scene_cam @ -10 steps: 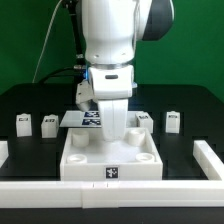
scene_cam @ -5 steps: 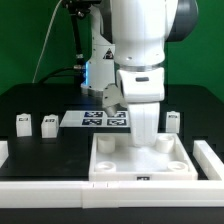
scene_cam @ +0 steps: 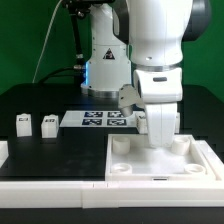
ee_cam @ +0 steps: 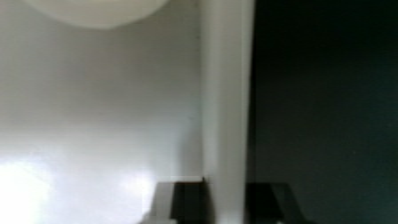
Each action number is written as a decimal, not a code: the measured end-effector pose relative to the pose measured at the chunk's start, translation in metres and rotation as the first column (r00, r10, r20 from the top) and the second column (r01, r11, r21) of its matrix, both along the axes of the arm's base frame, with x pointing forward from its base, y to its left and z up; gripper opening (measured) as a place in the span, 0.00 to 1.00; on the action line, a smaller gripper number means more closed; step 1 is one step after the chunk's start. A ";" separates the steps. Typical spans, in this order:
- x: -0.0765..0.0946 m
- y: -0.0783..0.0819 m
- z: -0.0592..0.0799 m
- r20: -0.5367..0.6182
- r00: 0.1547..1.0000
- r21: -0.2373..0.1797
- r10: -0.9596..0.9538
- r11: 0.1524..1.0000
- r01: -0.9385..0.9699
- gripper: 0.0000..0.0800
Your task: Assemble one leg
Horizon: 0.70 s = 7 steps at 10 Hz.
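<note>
Two legs (scene_cam: 24, 122) (scene_cam: 49, 124), small white blocks with marker tags, stand on the black table at the exterior view's left, far from the gripper. My gripper (scene_cam: 157, 138) is shut on the far wall of the large white tray (scene_cam: 160, 174), which has round corner sockets and lies at the front right. In the wrist view the two dark fingertips (ee_cam: 187, 204) straddle the tray's thin upright wall (ee_cam: 224, 100), with the gripper (ee_cam: 228, 205) closed on it; the tray's flat face (ee_cam: 89, 120) and one round socket show beside it. Other legs are partly hidden behind the arm.
The marker board (scene_cam: 98, 119) lies flat behind the tray. A low white barrier (scene_cam: 50, 191) runs along the table's front edge and up the right side (scene_cam: 214, 158), with the tray close against its corner. Cables hang behind the arm.
The arm has slid the tray from the front middle to the exterior view's right, up to the barrier's corner. The leg seen at the right is now partly hidden behind the arm.
</note>
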State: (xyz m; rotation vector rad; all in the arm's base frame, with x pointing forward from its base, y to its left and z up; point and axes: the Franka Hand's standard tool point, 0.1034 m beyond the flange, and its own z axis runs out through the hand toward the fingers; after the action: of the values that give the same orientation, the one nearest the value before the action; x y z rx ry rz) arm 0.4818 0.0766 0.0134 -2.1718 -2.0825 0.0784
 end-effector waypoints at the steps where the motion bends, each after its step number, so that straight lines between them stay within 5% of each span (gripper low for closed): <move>1: 0.000 0.000 0.000 -0.001 1.000 0.000 -0.001 1.000 0.001 0.11; 4: 0.000 -0.001 -0.001 -0.002 1.000 0.000 -0.002 1.000 0.002 0.71; 7: -0.001 -0.002 -0.001 -0.002 1.000 0.000 -0.004 1.000 0.004 0.81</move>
State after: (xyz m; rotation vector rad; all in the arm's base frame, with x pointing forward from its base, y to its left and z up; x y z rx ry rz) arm 0.4812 0.0747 0.0125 -2.1747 -2.0770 0.0806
